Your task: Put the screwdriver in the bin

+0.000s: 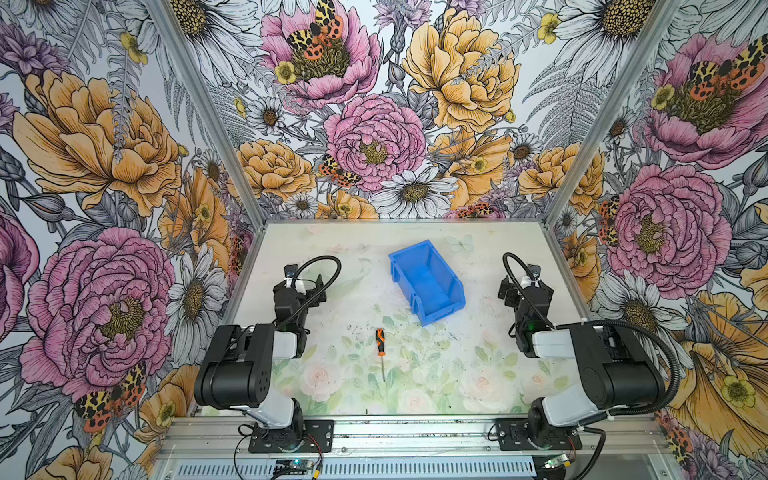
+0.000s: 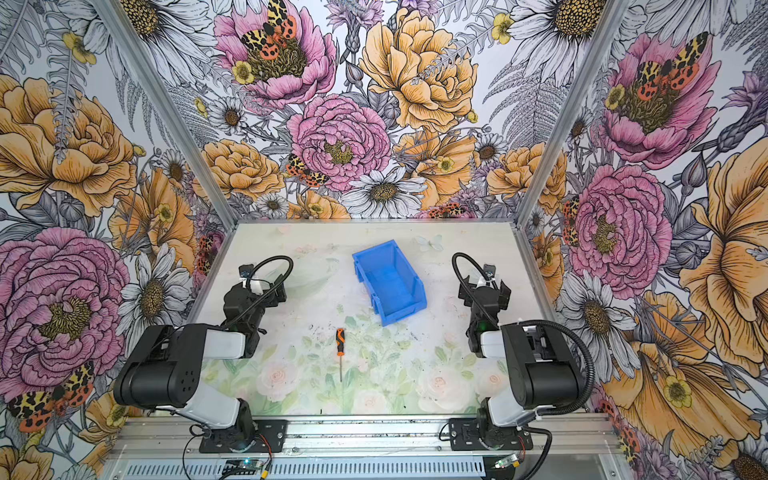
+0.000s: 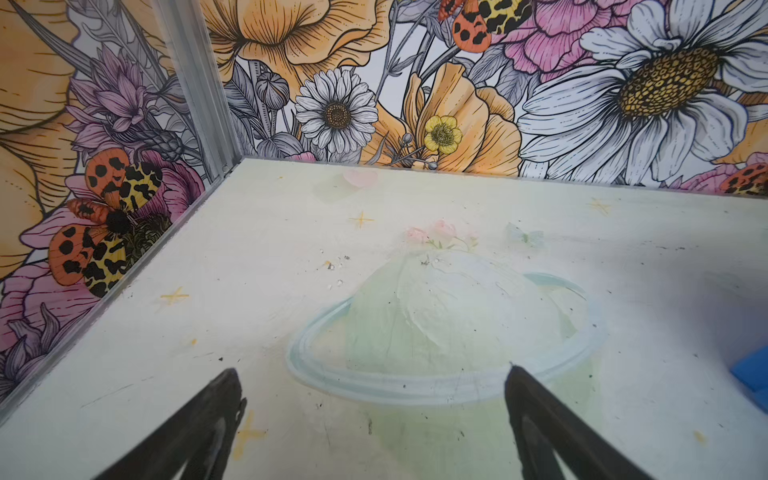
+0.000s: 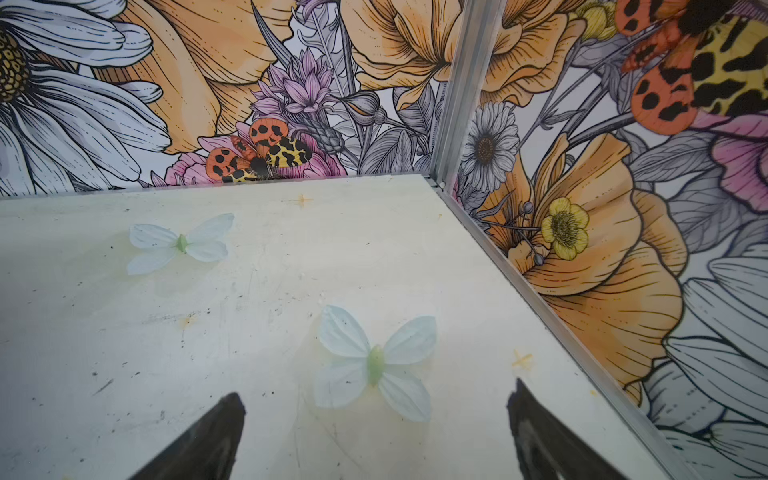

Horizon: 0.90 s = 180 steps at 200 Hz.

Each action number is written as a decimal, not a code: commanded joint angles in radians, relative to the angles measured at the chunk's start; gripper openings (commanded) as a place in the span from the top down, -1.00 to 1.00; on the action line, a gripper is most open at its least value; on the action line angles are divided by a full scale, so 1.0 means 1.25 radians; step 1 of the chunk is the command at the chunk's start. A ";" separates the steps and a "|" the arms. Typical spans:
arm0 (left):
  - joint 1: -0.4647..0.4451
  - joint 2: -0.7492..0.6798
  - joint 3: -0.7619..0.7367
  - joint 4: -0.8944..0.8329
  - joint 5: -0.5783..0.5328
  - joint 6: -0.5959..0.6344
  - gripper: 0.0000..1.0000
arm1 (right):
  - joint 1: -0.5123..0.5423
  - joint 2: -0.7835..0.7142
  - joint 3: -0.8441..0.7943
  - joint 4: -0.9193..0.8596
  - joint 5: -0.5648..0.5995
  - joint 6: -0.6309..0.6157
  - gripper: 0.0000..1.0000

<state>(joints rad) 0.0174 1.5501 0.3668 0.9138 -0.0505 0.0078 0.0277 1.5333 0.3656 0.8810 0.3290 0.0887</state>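
The left gripper (image 3: 372,374) and the right gripper (image 4: 376,390) each hang with jaws wide apart, holding nothing, over the counter (image 1: 478,370). Between the arms, the orange-and-black screwdriver (image 1: 380,345) lies flat on the counter, near the low front lip of the blue bin (image 1: 438,316), not touching it.

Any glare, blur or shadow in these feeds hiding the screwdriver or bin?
In both top views, even light, no glare or hard shadow; the small orange-and-black-handled screwdriver and the bright blue plastic bin read sharp. In the left wrist view, only a blurred blue corner of the bin shows. In the right wrist view, neither appears.
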 commanded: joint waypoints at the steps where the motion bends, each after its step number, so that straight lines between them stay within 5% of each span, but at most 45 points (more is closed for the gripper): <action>1: -0.001 0.000 0.011 0.014 0.014 0.010 -0.97 | 0.005 0.002 0.002 0.028 0.012 0.012 -0.99; 180: -0.001 0.000 0.011 0.014 0.014 0.010 -0.97 | -0.001 0.003 0.007 0.022 0.003 0.017 -0.99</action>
<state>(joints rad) 0.0174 1.5505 0.3668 0.9138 -0.0505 0.0078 0.0273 1.5333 0.3656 0.8806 0.3286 0.0891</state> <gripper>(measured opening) 0.986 0.995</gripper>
